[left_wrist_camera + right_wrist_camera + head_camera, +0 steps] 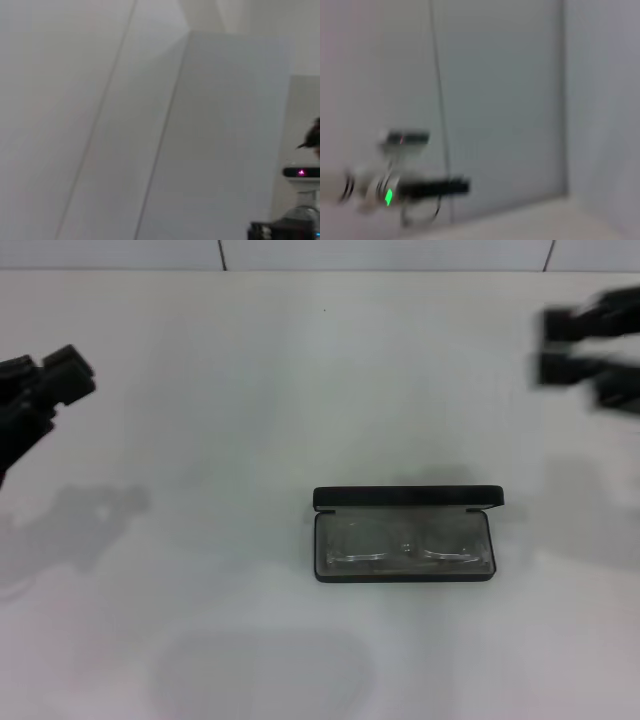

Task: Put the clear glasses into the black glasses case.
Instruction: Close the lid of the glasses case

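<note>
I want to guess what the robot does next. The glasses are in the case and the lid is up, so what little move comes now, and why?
Probably bring one gripper, say the right gripper, toward the case to fold its raised lid down. The glasses already lie inside, and both grippers, the left gripper too, hang far off at the table's sides, holding nothing.

The black glasses case (405,535) lay open on the white table (200,440), its shell and raised lid plain black with no pattern showing, its inside a dull grey. The clear glasses (400,545) inside it had no colour of their own, only faint pale glints over the grey lining. The left gripper (45,385) and the right gripper (590,345) were both black, and the wall panels behind the table were a pale grey-white crossed by thin darker seams.
</note>
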`<move>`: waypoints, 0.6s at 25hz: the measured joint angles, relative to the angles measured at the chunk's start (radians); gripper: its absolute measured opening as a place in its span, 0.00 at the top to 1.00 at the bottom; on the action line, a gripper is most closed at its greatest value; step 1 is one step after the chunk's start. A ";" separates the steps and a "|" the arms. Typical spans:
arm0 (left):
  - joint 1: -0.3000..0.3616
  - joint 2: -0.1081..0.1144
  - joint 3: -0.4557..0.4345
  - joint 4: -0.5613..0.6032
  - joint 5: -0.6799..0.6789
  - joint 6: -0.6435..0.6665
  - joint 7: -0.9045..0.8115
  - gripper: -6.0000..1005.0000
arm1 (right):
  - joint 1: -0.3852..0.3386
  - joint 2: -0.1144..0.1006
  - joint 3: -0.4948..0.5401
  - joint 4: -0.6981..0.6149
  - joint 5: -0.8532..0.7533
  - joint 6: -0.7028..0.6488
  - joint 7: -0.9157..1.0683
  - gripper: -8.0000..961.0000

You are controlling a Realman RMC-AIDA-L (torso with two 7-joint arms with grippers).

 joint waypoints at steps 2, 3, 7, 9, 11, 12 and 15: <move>-0.010 -0.008 0.017 0.017 0.000 0.006 0.000 0.87 | -0.026 0.001 0.103 0.113 0.103 -0.037 -0.082 0.66; -0.018 -0.017 0.032 0.031 0.001 0.006 -0.001 0.87 | -0.031 0.001 0.156 0.183 0.144 -0.060 -0.125 0.66; -0.115 -0.054 0.074 0.042 0.056 -0.014 -0.007 0.87 | -0.032 -0.001 0.354 0.447 0.189 -0.177 -0.304 0.66; -0.204 -0.086 0.077 0.025 0.120 -0.066 -0.010 0.87 | -0.033 -0.002 0.474 0.608 0.172 -0.239 -0.413 0.66; -0.273 -0.109 0.077 0.007 0.177 -0.132 -0.019 0.87 | -0.030 -0.003 0.559 0.739 0.150 -0.282 -0.479 0.66; -0.308 -0.119 0.083 -0.009 0.207 -0.179 -0.026 0.87 | -0.028 -0.004 0.605 0.804 0.135 -0.302 -0.505 0.66; -0.392 -0.125 0.141 -0.082 0.254 -0.311 -0.041 0.87 | -0.028 -0.007 0.714 0.988 0.064 -0.351 -0.615 0.66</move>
